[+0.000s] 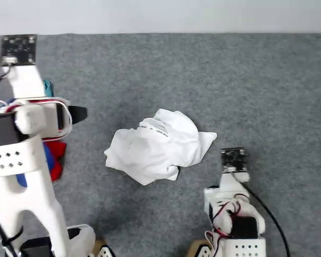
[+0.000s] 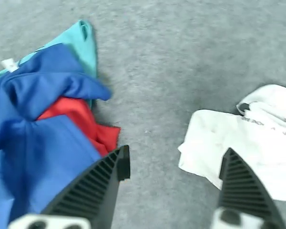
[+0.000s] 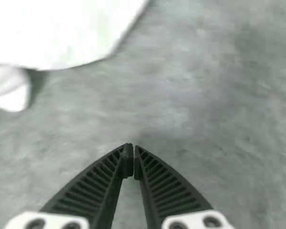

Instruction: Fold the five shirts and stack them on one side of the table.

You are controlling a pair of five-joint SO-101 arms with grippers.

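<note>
Since the grey, carpet-like bench [image 1: 267, 85] is the biggest thing in front of me, I take it first: it looks rough enough that cloth should grip it rather than slide. Near its middle lies the white shirt [image 1: 158, 147], crumpled into a loose heap, with a corner poking out toward the right arm and a line of small print across one fold. It looks thin, soft and light, so I would expect it to sag and bunch when lifted. A hem corner or a shoulder edge seems the best place to pinch, and it probably wants spreading flat before any fold.

Over at the left side of the bench, partly under the left arm, sits a tangle of the others: a blue shirt [image 2: 33, 143] on top, a red shirt [image 2: 81, 119] showing beneath it, and a teal shirt [image 2: 83, 45] at the far side. None is folded.

The left gripper [image 2: 176, 155] hangs with its jaws spread wide and empty, over bare bench between that tangle and the white shirt. The right gripper [image 3: 130, 152] is clenched on nothing, near the white shirt's corner.
</note>
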